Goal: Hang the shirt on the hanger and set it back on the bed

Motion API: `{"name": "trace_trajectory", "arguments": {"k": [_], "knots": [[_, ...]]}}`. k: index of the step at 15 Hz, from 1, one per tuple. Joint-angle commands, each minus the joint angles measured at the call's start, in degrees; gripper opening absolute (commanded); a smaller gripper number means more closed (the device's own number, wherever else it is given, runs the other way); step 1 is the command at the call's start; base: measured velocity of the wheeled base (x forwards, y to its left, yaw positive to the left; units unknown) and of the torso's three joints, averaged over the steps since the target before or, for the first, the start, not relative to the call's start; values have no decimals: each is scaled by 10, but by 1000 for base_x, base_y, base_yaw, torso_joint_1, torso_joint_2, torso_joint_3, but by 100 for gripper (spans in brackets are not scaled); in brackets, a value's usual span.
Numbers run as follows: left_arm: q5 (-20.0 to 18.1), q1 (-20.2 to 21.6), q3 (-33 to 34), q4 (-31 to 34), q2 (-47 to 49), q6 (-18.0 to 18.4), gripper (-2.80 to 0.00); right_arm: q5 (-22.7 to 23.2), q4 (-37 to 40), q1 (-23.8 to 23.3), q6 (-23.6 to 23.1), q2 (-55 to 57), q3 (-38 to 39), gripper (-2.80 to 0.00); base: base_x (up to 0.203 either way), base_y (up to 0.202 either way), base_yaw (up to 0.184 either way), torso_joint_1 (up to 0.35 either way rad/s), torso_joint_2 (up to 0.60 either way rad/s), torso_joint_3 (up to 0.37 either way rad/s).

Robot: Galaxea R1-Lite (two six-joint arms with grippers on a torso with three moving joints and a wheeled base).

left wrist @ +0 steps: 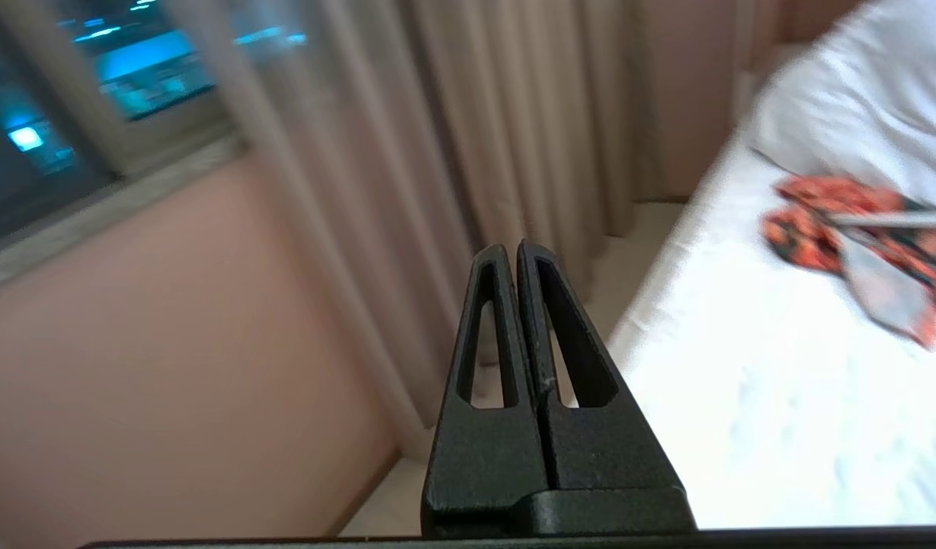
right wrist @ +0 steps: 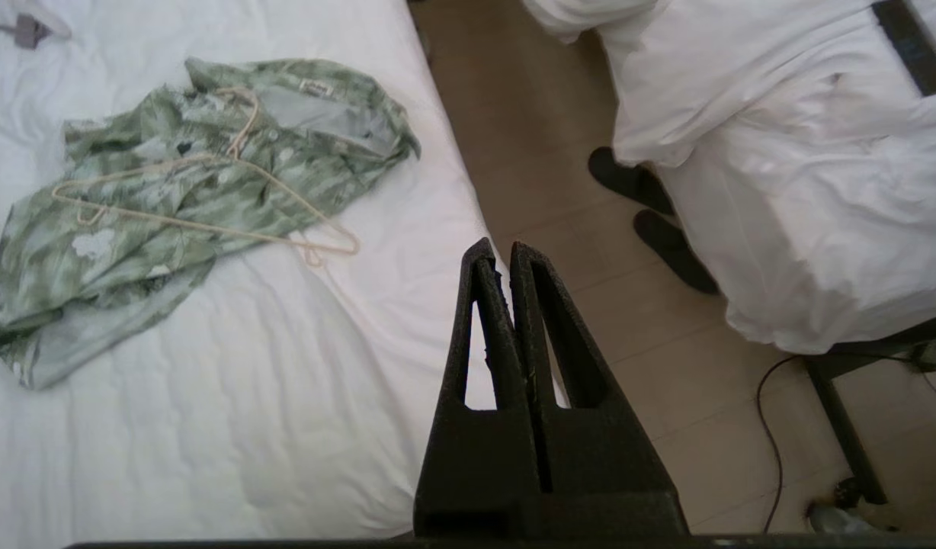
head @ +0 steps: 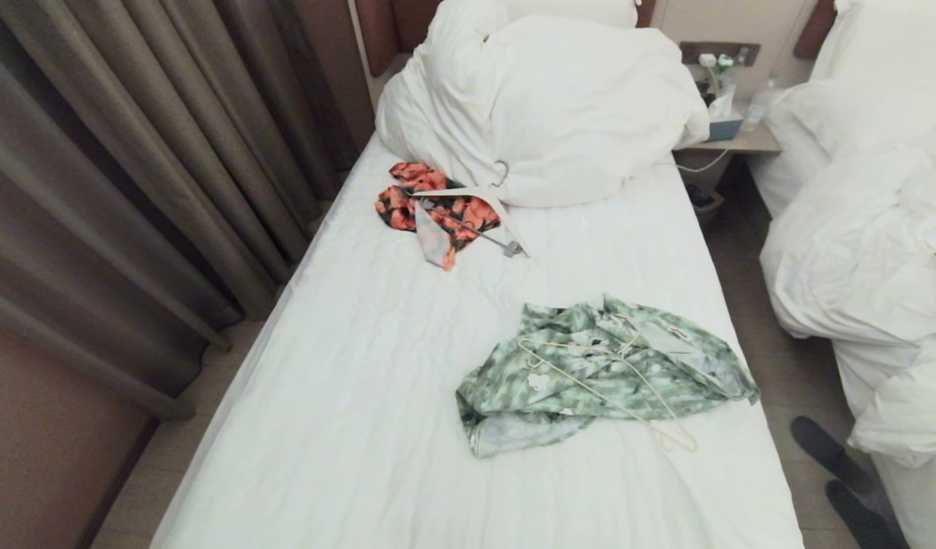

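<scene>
A: Where's the crumpled green-and-white patterned shirt (head: 601, 370)?
B: On the white-sheeted bed (head: 346, 381), thin cream wire hanger (head: 590, 370) lying across it, hook hard to trace.
A: Grippers?
B: Left gripper (left wrist: 511, 252), right gripper (right wrist: 500, 252): black fingers pressed together, empty.

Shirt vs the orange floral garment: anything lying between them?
Just the end of the white hanger with its grey clip: the head view shows otherwise bare sheet of the bed between the shirt and the orange garment.

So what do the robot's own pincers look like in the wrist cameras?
Both look alike: the left pincer and the right pincer are matte black, each with two tapering wedge-shaped fingers pierced by long triangular cut-outs, rising from a blocky black base. No cables or markings show.
</scene>
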Motion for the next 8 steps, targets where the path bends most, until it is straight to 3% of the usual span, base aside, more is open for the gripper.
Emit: {"name": "trace_trajectory", "arguments": {"k": [1,5,7,8], "knots": [[-13,-9,35,11,-35,1,-280,7,-24,-3,0,-17,35,-280,0,0,0,0,0,0],[-103,-13,48,169,-113,-31,-280,115,-143,6,-72,-107,172,-280,0,0,0,0,0,0],[-157,-13,54,179,-114,-56,-280,141,-169,9,-128,-135,207,-280,0,0,0,0,0,0],[-196,-13,54,191,-114,-80,-280,145,-194,10,-131,-135,221,-280,0,0,0,0,0,0]]}}
